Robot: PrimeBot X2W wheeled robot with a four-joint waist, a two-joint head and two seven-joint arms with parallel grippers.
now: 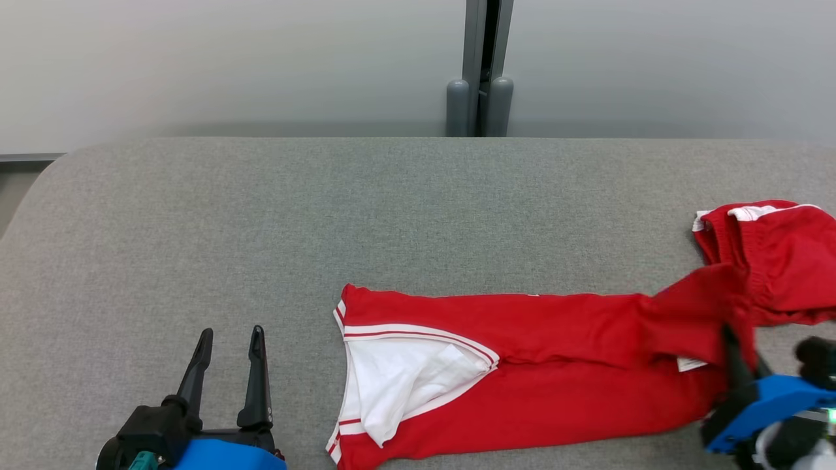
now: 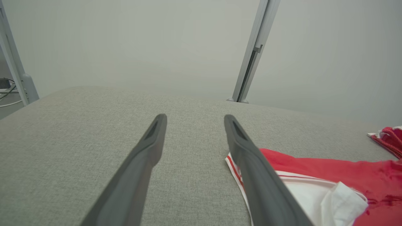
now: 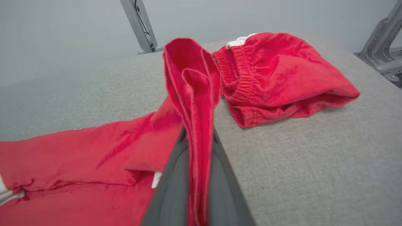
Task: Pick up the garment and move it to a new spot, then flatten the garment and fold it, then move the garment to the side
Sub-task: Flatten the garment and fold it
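Note:
The garment point(image 1: 535, 365) is a red shirt with white trim, lying along the front of the grey table point(image 1: 326, 215); its neckline points left and a separate pair of red shorts is bunched at the far right. My right gripper point(image 1: 738, 346) is shut on a fold of the red cloth at the shirt's right end. In the right wrist view that fold point(image 3: 194, 103) stands up, pinched between the two dark fingers point(image 3: 176, 185). My left gripper point(image 1: 228, 339) stands open at the lower left, apart from the shirt. The left wrist view shows its fingers point(image 2: 251, 169) spread beside the white-trimmed end point(image 2: 314, 201).
A grey upright post point(image 1: 480, 72) stands behind the table's far edge against a pale wall. The table's rounded left corner point(image 1: 46, 170) lies at the far left. Bare grey cloth surface stretches behind and left of the garment.

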